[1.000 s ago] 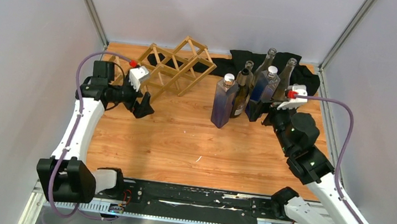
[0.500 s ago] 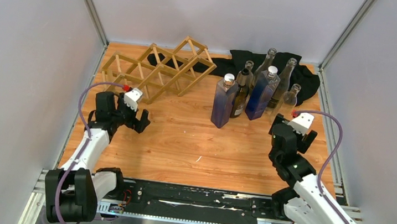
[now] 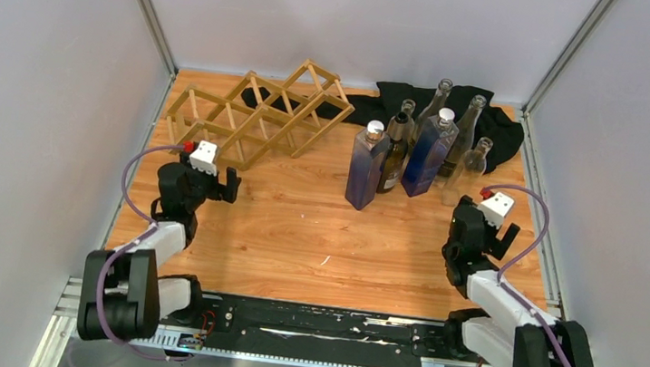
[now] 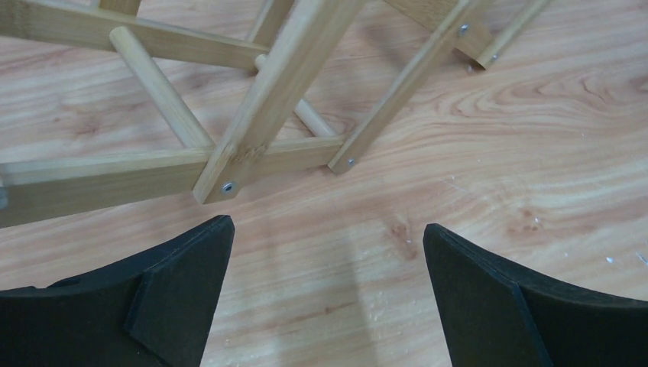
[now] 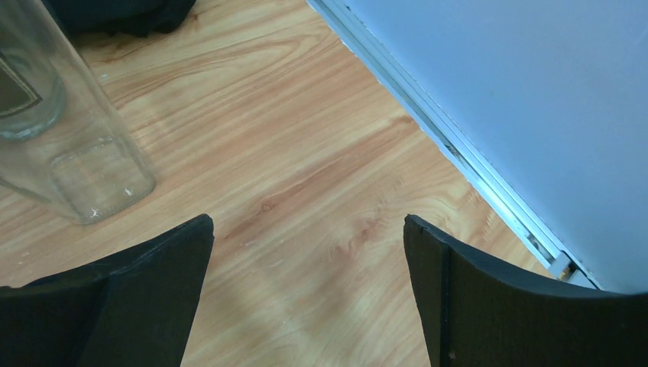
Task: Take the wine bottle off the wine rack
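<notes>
The wine rack (image 3: 260, 113) lies on the counter (image 3: 316, 237) at about 10 to 11 o'clock, and its long side runs slantwise from 9 o'clock toward 12 o'clock. The bottles (image 3: 398, 150) are not in it. They stand upright in a close group on the counter at about 1 o'clock, well apart from the rack, just in front of a black cloth (image 3: 380, 98) at the far edge.

The left tool (image 4: 327, 225) is low over the counter at 9 o'clock. Its jaws are spread wide and grasp nothing. In its wrist view, the near end of the rack is just ahead of the fingertips, not between them.

The right tool (image 5: 307, 222) is at 3 o'clock, near the right wall. It is also released, with only bare wood between the jaws. A clear bottle (image 5: 72, 145) stands near its left finger (image 5: 137, 283), apart from it.
</notes>
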